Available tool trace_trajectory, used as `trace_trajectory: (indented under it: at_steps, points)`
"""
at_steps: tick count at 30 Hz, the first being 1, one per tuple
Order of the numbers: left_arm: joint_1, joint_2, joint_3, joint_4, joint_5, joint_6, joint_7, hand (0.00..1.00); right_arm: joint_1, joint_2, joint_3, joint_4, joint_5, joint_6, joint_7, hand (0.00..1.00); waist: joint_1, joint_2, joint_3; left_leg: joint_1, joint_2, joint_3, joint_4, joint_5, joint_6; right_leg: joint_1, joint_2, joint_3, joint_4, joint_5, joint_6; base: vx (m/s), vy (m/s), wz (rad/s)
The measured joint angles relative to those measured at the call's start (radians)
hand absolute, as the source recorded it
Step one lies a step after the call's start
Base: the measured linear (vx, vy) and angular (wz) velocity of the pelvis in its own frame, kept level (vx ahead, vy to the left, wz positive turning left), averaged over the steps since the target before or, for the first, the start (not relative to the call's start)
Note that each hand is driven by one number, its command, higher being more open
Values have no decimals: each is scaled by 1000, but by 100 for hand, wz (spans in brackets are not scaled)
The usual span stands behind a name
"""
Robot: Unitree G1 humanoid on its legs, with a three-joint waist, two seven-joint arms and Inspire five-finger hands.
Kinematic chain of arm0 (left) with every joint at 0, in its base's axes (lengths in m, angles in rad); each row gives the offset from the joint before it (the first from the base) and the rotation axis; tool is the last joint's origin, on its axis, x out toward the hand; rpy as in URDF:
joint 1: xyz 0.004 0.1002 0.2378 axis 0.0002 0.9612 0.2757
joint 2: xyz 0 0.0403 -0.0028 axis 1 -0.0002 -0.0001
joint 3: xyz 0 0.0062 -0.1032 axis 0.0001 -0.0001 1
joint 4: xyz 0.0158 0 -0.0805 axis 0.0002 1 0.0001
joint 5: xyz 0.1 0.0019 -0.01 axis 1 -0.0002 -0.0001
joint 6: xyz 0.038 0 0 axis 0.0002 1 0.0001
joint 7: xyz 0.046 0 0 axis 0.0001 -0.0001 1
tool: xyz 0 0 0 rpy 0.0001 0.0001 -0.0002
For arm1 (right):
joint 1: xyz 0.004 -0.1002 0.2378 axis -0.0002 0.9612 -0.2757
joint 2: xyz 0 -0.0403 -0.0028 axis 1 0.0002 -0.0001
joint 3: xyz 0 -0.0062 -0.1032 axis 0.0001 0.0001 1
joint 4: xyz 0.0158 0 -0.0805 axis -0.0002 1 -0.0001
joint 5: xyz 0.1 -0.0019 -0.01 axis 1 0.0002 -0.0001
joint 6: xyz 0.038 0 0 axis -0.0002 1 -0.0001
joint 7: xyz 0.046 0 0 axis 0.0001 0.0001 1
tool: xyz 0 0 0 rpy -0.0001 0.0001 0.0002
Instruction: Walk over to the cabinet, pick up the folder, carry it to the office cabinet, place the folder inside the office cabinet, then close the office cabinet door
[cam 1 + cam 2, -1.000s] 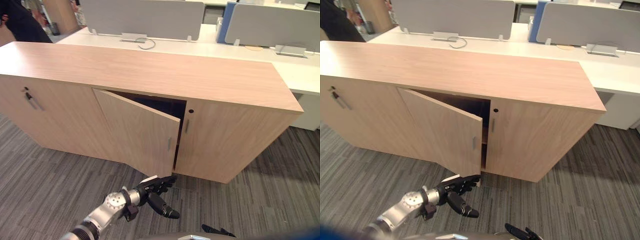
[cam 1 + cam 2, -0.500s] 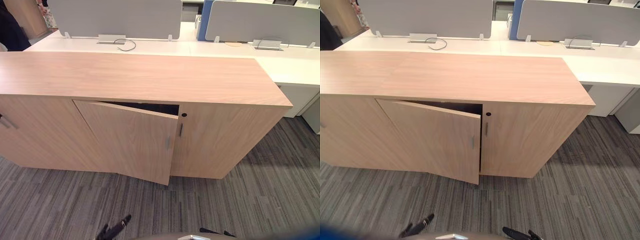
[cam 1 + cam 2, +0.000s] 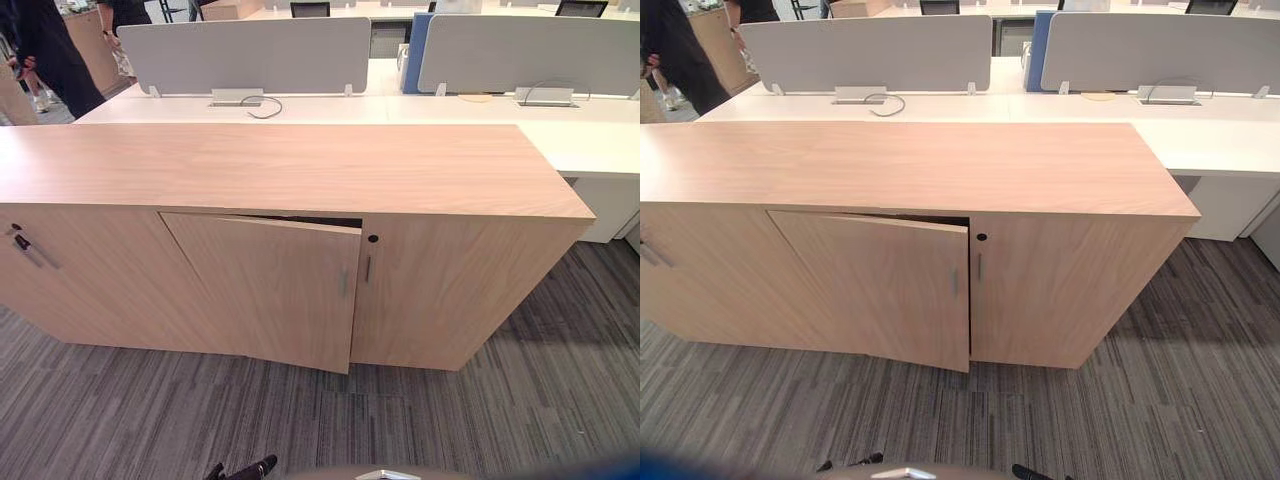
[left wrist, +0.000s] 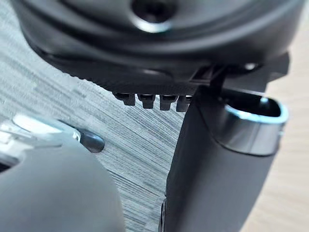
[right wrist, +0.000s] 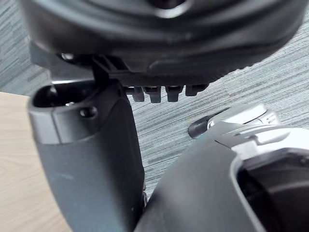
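Observation:
The long light-wood office cabinet (image 3: pixel 300 165) stands straight ahead on the grey carpet. Its middle door (image 3: pixel 270 290) hangs slightly ajar, with a thin dark gap (image 3: pixel 300 219) along its top edge and a small metal handle (image 3: pixel 344 281) near its free edge. My left hand (image 3: pixel 248 468) hangs low near the floor, well short of the door; its fingers (image 4: pixel 159 100) are straight and hold nothing. My right hand (image 3: pixel 1025 471) also hangs low, with its fingers (image 5: pixel 164 92) straight and empty.
The cabinet's left door carries a key (image 3: pixel 22 243); its right door (image 3: pixel 450 290) is closed. White desks with grey divider panels (image 3: pixel 245 55) stand behind the cabinet. A person (image 3: pixel 45 50) stands at the far left. Open carpet (image 3: pixel 480 400) lies between me and the cabinet.
The middle door has swung from well open to nearly closed. My left hand has dropped from the door's lower edge to the bottom of the view. The camera has shifted too.

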Motion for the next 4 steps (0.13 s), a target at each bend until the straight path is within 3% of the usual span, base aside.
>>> trace_trajectory:
  at_steps: [4]
  points:
    - [-25, 44, -122, 0, 89, 1, 9, 100, -5, 0, 20, 0, 1, -2, -11, 100, 0, -9, 2, -3, 4, 2, -10, 10, -2, -10, 5, 1, -4, 8, 3, -45, -15, -1]
